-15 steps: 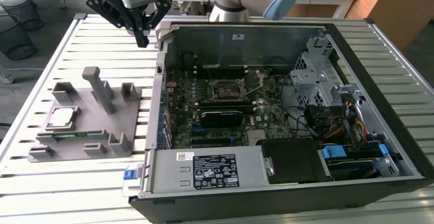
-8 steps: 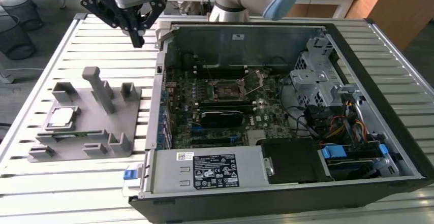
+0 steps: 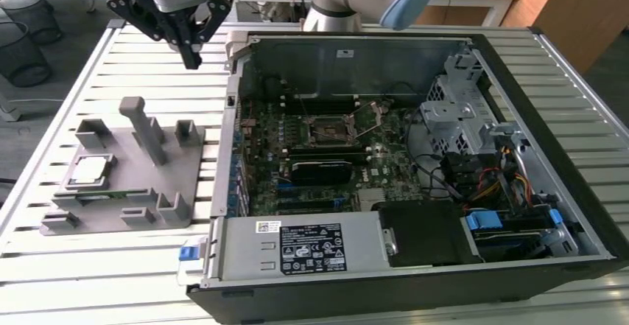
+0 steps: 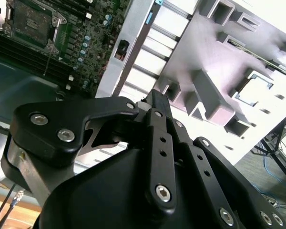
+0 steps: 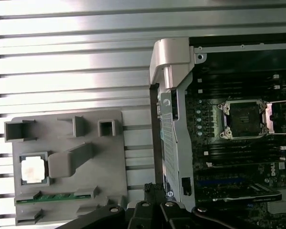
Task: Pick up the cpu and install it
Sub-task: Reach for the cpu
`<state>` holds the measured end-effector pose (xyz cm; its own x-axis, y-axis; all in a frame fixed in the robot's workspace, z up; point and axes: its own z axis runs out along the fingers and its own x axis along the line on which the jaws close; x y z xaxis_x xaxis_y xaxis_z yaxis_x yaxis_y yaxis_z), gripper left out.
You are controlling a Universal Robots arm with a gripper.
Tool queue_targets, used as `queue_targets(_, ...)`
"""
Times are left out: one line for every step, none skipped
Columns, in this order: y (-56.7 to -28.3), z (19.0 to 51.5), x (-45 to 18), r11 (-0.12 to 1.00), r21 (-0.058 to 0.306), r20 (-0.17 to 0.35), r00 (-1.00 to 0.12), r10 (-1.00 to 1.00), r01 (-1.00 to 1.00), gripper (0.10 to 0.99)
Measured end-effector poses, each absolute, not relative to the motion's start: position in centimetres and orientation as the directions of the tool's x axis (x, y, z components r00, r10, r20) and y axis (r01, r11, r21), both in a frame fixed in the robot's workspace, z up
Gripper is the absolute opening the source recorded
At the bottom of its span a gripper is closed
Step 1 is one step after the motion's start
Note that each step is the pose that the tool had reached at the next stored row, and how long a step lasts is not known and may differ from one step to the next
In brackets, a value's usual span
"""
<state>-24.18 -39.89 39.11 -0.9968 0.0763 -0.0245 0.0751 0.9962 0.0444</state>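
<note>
The cpu (image 3: 90,170), a small square chip with a shiny silver top, lies flat in a recess of the grey holder plate (image 3: 118,214) on the exterior view's left. It also shows bright in the first wrist view (image 5: 32,169). My gripper (image 3: 191,60) hangs high above the slatted table, between the holder plate and the open computer case, well off from the chip. Its black fingers (image 4: 156,102) are shut together with nothing between them. The open processor socket (image 3: 329,130) sits bare in the middle of the motherboard, and the first wrist view looks down on this socket (image 5: 243,119).
The open computer case (image 3: 550,214) fills the exterior view's right, with a power supply (image 3: 305,247) along its near side and a drive cage (image 3: 457,111) beside the board. Upright grey posts (image 3: 143,130) rise from the holder plate. A green memory stick (image 5: 52,196) lies along the plate's edge.
</note>
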Motion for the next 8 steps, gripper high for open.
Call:
queue_targets(-39.89,39.11,-24.31,0.996,0.044,-0.024,-0.997,0.076,0.075,0.106)
queue_targets(-39.89,39.1,-24.43,0.996,0.044,-0.024,-0.997,0.076,0.075,0.106)
queue_targets(-39.89,39.1,-24.55,0.996,0.044,-0.024,-0.997,0.076,0.075,0.106)
queue_targets(-39.89,39.1,-24.67,0.996,0.044,-0.024,-0.997,0.076,0.075,0.106)
queue_targets(-39.89,39.1,-24.78,0.996,0.044,-0.024,-0.997,0.076,0.075,0.106)
queue_targets(-39.89,39.09,-24.91,0.996,0.044,-0.024,-0.997,0.076,0.075,0.106)
queue_targets(-39.9,39.09,-25.02,0.996,0.044,-0.024,-0.997,0.076,0.075,0.106)
queue_targets(-39.89,39.08,-25.12,0.996,0.044,-0.025,-0.997,0.076,0.075,0.106)
